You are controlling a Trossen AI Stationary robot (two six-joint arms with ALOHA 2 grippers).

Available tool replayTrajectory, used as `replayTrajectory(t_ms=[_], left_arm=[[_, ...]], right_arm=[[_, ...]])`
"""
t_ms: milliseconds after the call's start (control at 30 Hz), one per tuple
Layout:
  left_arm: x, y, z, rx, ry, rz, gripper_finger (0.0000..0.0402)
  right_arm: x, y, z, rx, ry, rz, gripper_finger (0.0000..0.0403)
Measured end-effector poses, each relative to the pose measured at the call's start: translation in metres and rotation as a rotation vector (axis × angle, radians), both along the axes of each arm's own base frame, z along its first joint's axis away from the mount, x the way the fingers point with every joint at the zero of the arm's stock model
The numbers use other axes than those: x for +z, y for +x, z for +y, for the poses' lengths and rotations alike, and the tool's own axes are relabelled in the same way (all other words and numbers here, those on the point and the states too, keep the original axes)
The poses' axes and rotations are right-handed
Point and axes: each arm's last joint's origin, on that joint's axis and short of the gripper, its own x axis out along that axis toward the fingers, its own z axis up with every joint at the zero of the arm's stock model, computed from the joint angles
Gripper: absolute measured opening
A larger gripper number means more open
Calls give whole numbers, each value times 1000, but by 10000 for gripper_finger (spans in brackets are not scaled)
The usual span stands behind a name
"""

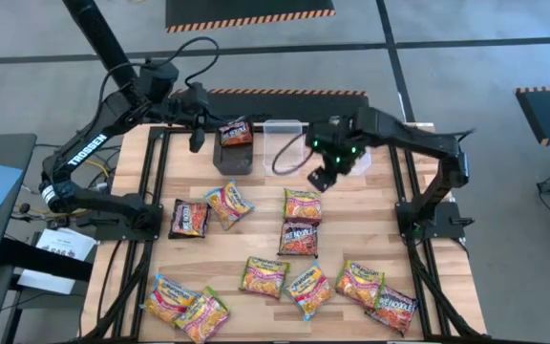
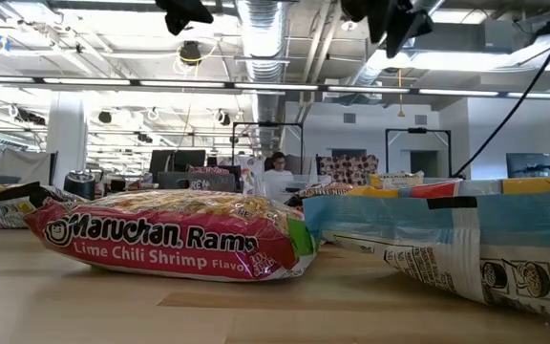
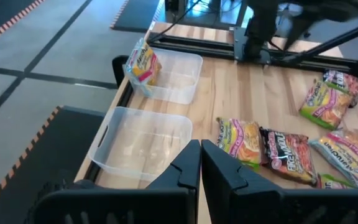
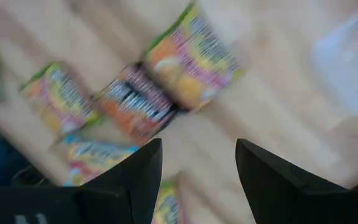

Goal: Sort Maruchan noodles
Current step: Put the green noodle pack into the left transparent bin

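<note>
From above, we see the right hand (image 1: 325, 178) hanging over the far middle of the worktop (image 1: 351, 239), its fingers spread wide and holding nothing. It sits just beside the clear tub (image 1: 283, 143) and above an orange noodle packet (image 1: 303, 205). The left hand (image 1: 197, 141) is at the far left, fingers pressed together and empty, near the black tub (image 1: 234, 156), where one dark packet (image 1: 236, 132) lies. The remaining Maruchan noodles (image 1: 264, 277) are scattered across the middle and near side of the worktop.

From worktop height, we see a Lime Chili Shrimp packet (image 2: 175, 234) lying flat and a blue-edged packet (image 2: 456, 239) close to the camera. The dark arms show only at the top edge, too partial to tell the hands' state there.

In the left wrist view, we see the left hand's fingers (image 3: 185, 171) meeting with nothing between them, raised over a clear tub (image 3: 143, 144); a second tub (image 3: 174, 76) farther off holds one packet (image 3: 142, 65).

In the right wrist view, blurred, we see the right hand's fingers (image 4: 140, 168) standing far apart, empty, above several packets (image 4: 166, 87) lying on the wood.
</note>
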Motion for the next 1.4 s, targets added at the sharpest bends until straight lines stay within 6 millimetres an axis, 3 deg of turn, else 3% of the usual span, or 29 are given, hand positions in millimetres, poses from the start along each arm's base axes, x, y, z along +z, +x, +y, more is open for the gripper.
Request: replayTrajectory(t_ms=[333,700,1033,1400], left_arm=[[0,0,0,14,-16,1,0],[-2,-2,3,128,-12,35,0],[-3,-2,2,152,-76,34,0],[-9,-5,0,156,-118,89,0]], right_arm=[[-41,3,61,61,107,185,228],[-75,-13,125,245,145,350,228],[-95,-27,155,339,189,414,228],[-142,-41,183,435,222,340,228]])
